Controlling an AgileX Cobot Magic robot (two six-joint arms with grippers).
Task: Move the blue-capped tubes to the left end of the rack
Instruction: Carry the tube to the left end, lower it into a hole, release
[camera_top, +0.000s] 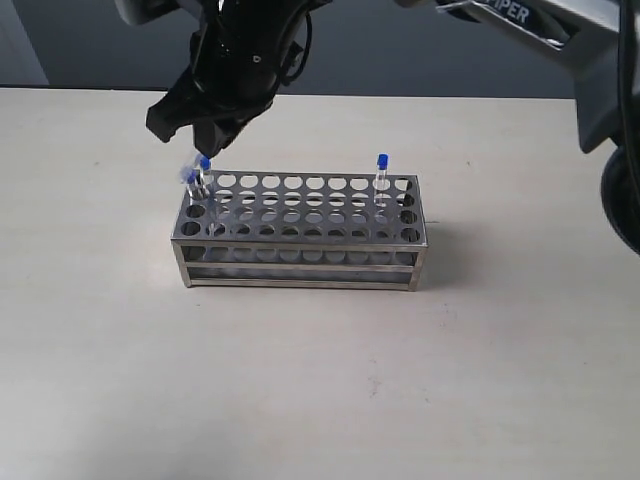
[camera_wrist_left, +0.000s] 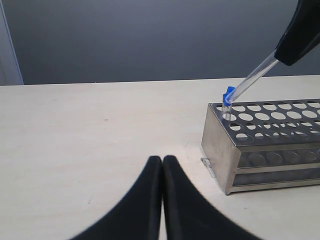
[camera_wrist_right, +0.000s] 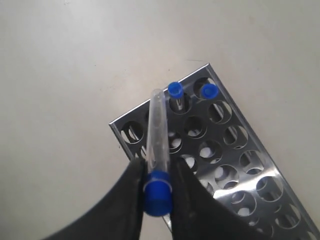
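Pinching one blue-capped tube (camera_wrist_right: 156, 130) by its cap end, our right claw (camera_wrist_right: 157, 185) holds it slanted, tip over the end row of the rack (camera_top: 300, 243), just beside two seated tubes (camera_wrist_right: 174, 89) at that edge. Beyond the claw a fourth tube (camera_top: 382, 165) stands at the far end, open holes between; our left claw (camera_wrist_left: 162, 165), pressed together, hangs over bare table (camera_top: 300, 400) off the rack's short edge.

This looks like a lab or a robot test room. A grey metal test-tube rack (camera_top: 300, 240) with rows of round holes stands on a plain pale table (camera_top: 320, 400). Thin, clear blue-capped tubes (camera_top: 382, 172) stand in it. A robot arm (camera_top: 540, 25) reaches over the table. Behind is a bare dark grey wall (camera_top: 400, 60).
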